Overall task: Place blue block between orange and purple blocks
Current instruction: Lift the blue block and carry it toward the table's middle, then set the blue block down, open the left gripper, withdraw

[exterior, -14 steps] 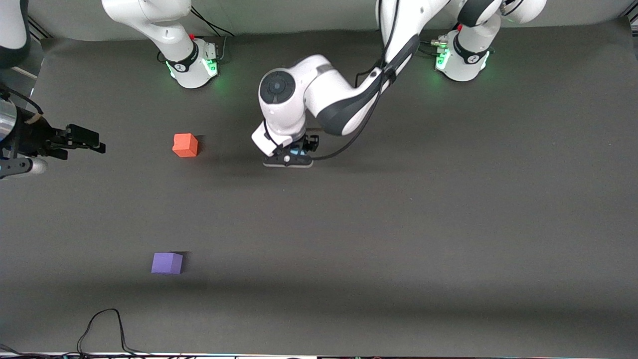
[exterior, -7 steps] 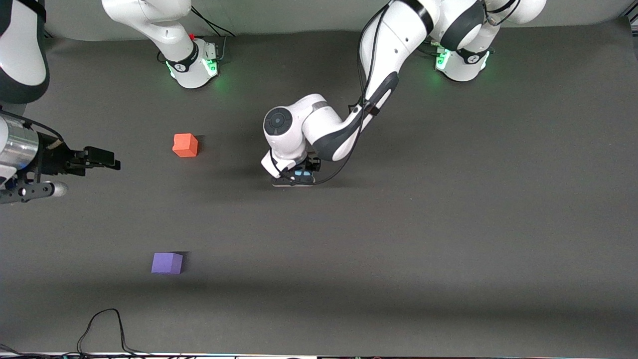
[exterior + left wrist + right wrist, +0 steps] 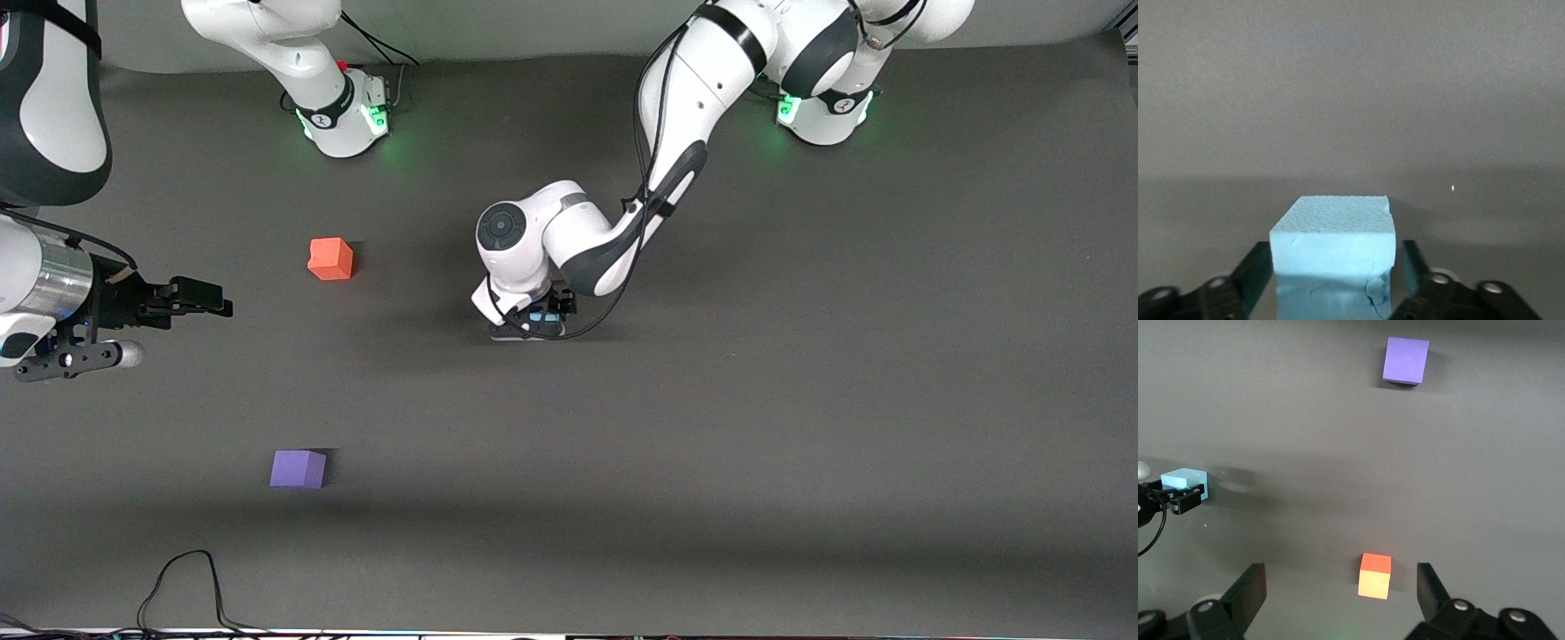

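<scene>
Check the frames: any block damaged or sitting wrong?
Yes, slightly: the blue block, between the left gripper fingers, has cracks and a chipped corner on its camera-facing side in the left wrist view. The orange block and purple block sit flat and look intact. The right gripper is open high above the table.

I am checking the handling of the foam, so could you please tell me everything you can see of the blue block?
The blue block is a small light sky-blue cube with a pebbly, foam-like surface and some cracks and dents low on one face. It sits upright and level on the dark grey table, near the middle, well toward the left arm's end from the orange block and purple block, so not between them. The left gripper straddles it, a finger close on each side; whether they touch it is unclear.
</scene>
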You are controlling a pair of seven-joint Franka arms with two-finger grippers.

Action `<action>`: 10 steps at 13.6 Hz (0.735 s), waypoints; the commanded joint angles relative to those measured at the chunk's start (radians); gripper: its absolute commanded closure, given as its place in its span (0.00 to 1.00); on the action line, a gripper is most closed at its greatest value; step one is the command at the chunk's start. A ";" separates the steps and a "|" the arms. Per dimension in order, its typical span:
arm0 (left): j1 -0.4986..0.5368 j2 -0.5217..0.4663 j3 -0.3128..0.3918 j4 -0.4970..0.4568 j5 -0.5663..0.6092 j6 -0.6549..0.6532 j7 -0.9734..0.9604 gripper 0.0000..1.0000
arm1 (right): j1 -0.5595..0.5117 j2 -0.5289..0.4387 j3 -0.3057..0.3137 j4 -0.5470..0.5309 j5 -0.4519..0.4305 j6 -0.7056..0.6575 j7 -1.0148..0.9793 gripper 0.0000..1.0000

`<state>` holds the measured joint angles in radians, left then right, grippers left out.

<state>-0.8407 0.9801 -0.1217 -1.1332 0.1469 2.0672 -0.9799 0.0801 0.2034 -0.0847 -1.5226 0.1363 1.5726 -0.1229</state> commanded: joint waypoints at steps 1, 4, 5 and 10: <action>0.011 -0.092 0.001 0.016 -0.007 -0.138 -0.020 0.00 | 0.021 0.017 -0.004 0.032 0.014 -0.003 0.000 0.00; 0.127 -0.188 -0.004 0.038 -0.073 -0.252 0.016 0.00 | 0.021 0.021 -0.004 0.032 0.014 -0.003 0.000 0.00; 0.187 -0.225 -0.001 0.030 -0.108 -0.278 0.068 0.00 | 0.030 0.021 -0.004 0.032 0.014 -0.003 0.000 0.00; 0.542 -0.501 0.001 -0.285 -0.174 -0.303 0.425 0.00 | 0.108 0.019 -0.006 0.027 0.013 -0.006 0.009 0.00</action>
<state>-0.4148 0.6397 -0.1053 -1.2011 0.0035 1.7526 -0.6834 0.1384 0.2114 -0.0826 -1.5166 0.1384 1.5725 -0.1228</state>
